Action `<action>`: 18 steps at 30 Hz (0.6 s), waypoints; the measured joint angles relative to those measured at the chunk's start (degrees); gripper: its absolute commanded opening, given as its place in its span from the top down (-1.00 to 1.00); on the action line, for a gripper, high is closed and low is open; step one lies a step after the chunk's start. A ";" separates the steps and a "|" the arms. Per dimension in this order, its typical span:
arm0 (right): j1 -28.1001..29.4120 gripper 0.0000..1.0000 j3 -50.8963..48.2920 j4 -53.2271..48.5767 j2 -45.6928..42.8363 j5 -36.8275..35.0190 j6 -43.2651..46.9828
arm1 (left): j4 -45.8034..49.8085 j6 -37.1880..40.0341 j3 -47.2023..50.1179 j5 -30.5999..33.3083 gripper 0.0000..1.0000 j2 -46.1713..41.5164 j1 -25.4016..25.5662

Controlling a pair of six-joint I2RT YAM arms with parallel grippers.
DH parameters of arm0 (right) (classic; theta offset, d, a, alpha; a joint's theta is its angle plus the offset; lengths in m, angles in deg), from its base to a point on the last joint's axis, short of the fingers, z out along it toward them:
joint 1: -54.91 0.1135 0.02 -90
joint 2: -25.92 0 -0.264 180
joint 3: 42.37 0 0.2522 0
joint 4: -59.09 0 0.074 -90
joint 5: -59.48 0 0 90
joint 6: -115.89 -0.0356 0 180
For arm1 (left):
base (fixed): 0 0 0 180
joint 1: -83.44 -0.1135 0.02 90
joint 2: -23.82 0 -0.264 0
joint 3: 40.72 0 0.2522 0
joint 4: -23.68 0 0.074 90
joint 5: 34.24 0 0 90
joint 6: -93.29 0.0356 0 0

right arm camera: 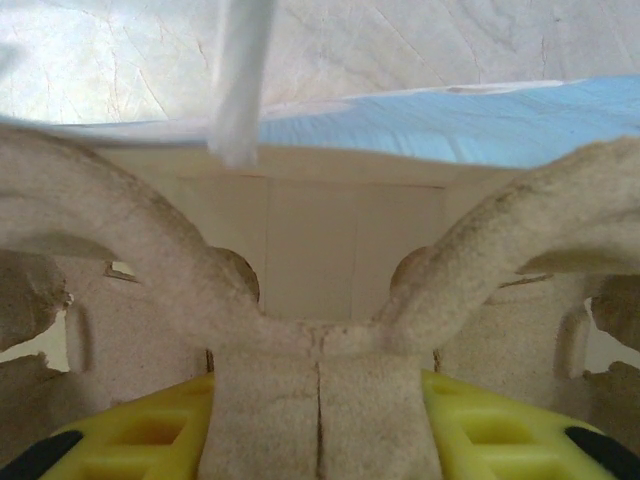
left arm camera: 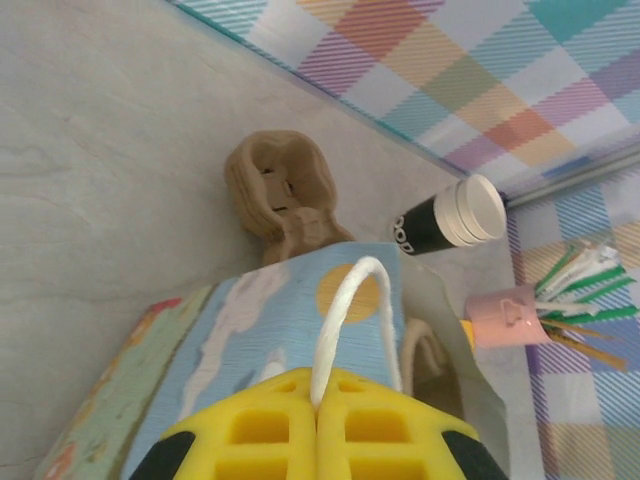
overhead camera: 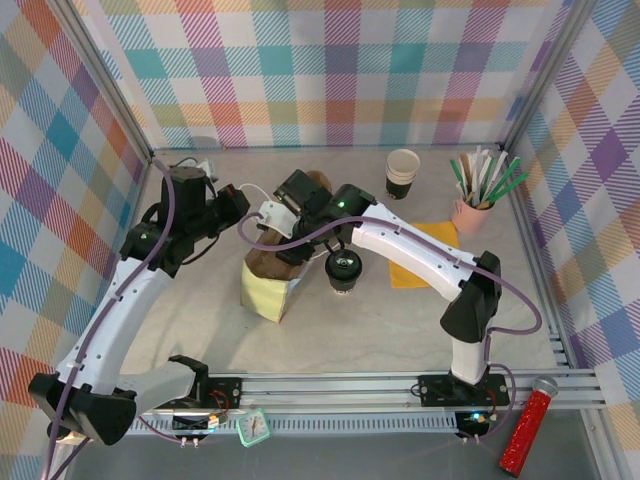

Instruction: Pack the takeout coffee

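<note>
The takeout coffee [overhead camera: 344,268], a small black cup with a glossy black lid, stands on the table just right of the paper bag [overhead camera: 262,292], and neither gripper touches it. My left gripper [left arm camera: 318,412] is shut on the bag's white rope handle [left arm camera: 345,300], holding it up above the blue printed side [left arm camera: 265,330]. My right gripper [right arm camera: 320,400] is part open around the middle ridge of a brown pulp cup carrier [right arm camera: 150,270] at the bag's mouth, with the bag's cream inner wall [right arm camera: 310,240] right behind it.
A second pulp carrier [left arm camera: 285,195] lies on the table beyond the bag. A lidless black cup [overhead camera: 402,172] and a pink cup of stirrers [overhead camera: 478,200] stand at the back right. A yellow napkin [overhead camera: 425,252] lies under the right arm.
</note>
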 measured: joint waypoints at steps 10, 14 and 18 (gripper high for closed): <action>0.00 0.11 2.64 -5.68 -0.66 -2.71 1.99 | 2.12 0.37 0.00 5.01 1.00 -2.27 -0.81; 0.00 0.11 3.52 -6.75 -0.66 -2.49 2.64 | 2.01 0.37 0.00 3.48 1.00 -2.08 -0.81; 0.42 0.11 6.91 -8.35 0.42 -1.73 3.06 | 1.31 0.35 0.07 1.92 1.00 -2.08 -0.81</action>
